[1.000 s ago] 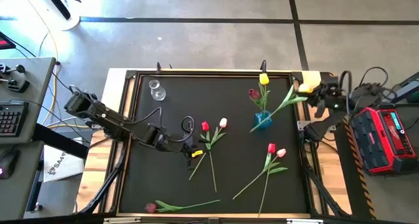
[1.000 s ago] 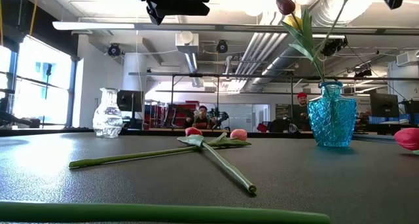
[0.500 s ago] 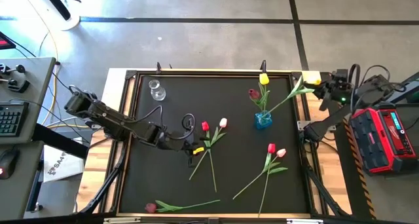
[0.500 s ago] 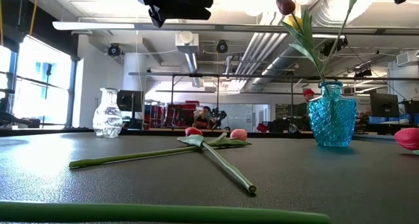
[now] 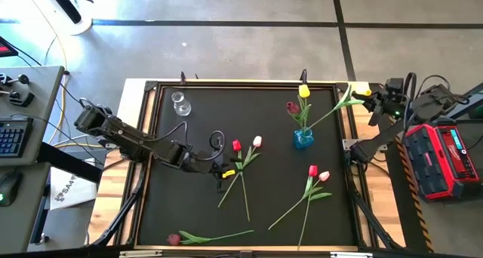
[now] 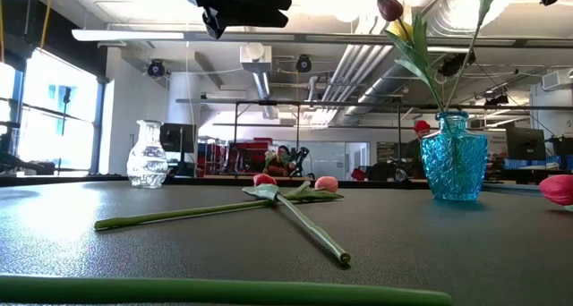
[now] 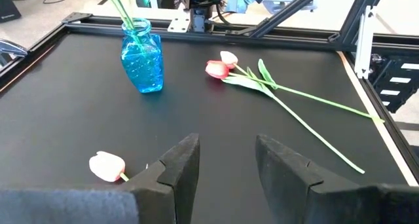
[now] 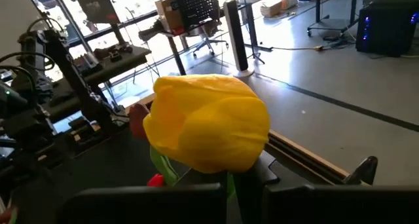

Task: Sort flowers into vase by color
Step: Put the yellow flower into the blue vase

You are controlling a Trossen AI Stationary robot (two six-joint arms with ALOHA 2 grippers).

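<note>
A blue vase (image 5: pixel 303 139) (image 6: pixel 454 158) stands right of the table's centre. It holds a yellow tulip (image 5: pixel 304 90), a maroon one (image 5: pixel 292 107), and the lower stem end of a second yellow tulip (image 5: pixel 359 93) (image 8: pixel 206 122). My right gripper (image 5: pixel 372 99) (image 8: pixel 229 185) is shut on that second tulip over the table's far right corner. My left gripper (image 5: pixel 225 175) (image 7: pixel 226 162) hovers open beside a red and pink pair (image 5: pixel 245 146) lying flat. Another red and pink pair (image 5: pixel 317 173) and a maroon tulip (image 5: pixel 175 239) also lie on the mat. My right gripper pinches the yellow tulip's stem (image 8: pixel 228 179) just below the head, between its two fingers. The head sits right in front of the fingers, lifted clear. The long stem (image 5: pixel 328 116) slants down from the hold, and its lower end is in the blue vase.
A clear glass vase (image 5: pixel 179 103) (image 6: pixel 148 154) stands without flowers near the far left corner. The black mat is framed by a raised metal rail (image 5: pixel 349 160). A red case (image 5: pixel 441 160) sits off the table's right side. Open mat lies between the vases.
My right gripper has moved toward the table's right and far edges, taking the yellow tulip's head with it. The stem has tipped farther to the right while its lower end has stayed at the blue vase.
</note>
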